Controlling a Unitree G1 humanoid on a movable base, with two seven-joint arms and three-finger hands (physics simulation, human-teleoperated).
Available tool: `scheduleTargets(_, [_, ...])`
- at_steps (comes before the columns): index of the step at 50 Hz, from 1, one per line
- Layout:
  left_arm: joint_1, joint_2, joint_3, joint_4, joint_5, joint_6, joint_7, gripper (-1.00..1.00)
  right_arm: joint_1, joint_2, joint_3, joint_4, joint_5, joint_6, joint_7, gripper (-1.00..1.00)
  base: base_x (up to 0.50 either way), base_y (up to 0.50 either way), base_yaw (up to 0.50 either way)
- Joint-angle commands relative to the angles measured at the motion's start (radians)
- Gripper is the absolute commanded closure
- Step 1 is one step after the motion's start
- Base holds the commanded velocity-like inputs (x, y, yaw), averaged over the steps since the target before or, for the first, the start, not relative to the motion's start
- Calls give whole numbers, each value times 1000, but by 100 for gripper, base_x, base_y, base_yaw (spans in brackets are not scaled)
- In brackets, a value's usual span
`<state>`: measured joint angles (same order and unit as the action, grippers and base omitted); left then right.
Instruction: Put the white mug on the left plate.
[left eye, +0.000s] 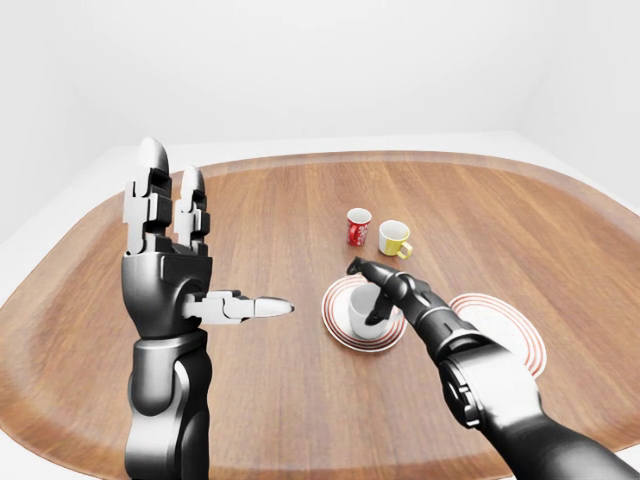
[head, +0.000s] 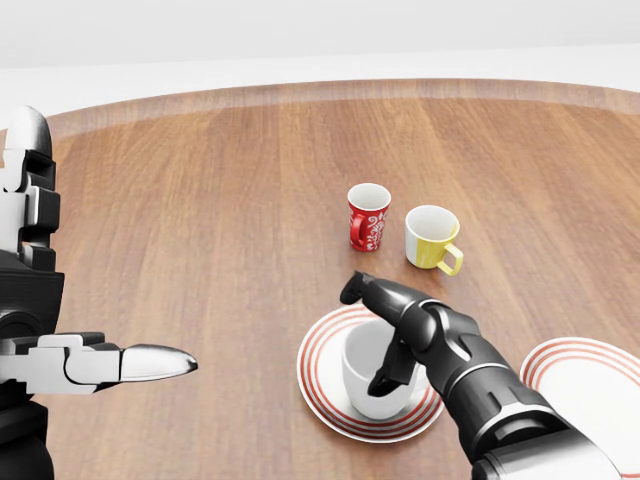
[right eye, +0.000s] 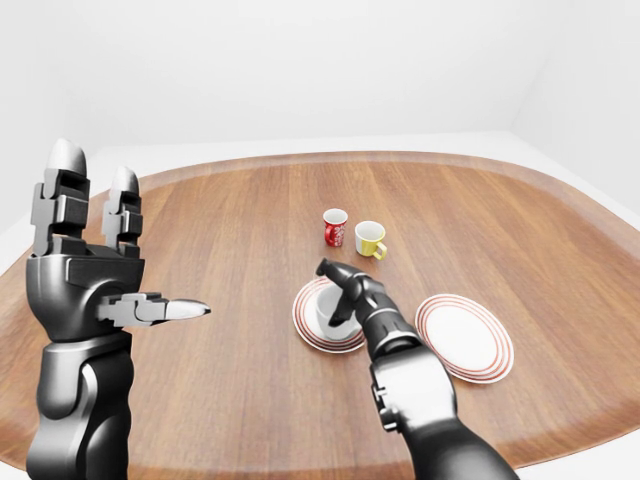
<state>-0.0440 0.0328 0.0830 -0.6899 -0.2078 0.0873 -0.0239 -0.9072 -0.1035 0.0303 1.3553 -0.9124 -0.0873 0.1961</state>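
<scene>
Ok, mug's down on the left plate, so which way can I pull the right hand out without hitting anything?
Crowded above: the red patterned cup and yellow mug stand just beyond the left plate. The right hand is open over the white mug. Bare wood lies left of the plate, toward the left hand. The right plate is unoccupied.

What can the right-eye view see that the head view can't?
Only the right-eye view shows the whole right plate. The head view shows the yellow mug's handle and the red mug's pattern more clearly. Both show the white mug on the left plate and the right hand open over it.
</scene>
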Motion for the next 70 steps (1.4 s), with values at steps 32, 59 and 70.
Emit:
scheduleTargets(32, [16,-7,-15,21,12,0,-9,-100,6,-28,26,-13,-26,0,171,-100,0,0,0])
scheduleTargets(59, [14,-6,-14,23,11,0,-9,-100,-12,-58,27,-36,-11,0,186,-100,0,0,0])
scheduleTargets(70, [13,-6,-14,29,13,0,-9,-100,-9,-60,32,-46,-10,0,201,-100,0,0,0])
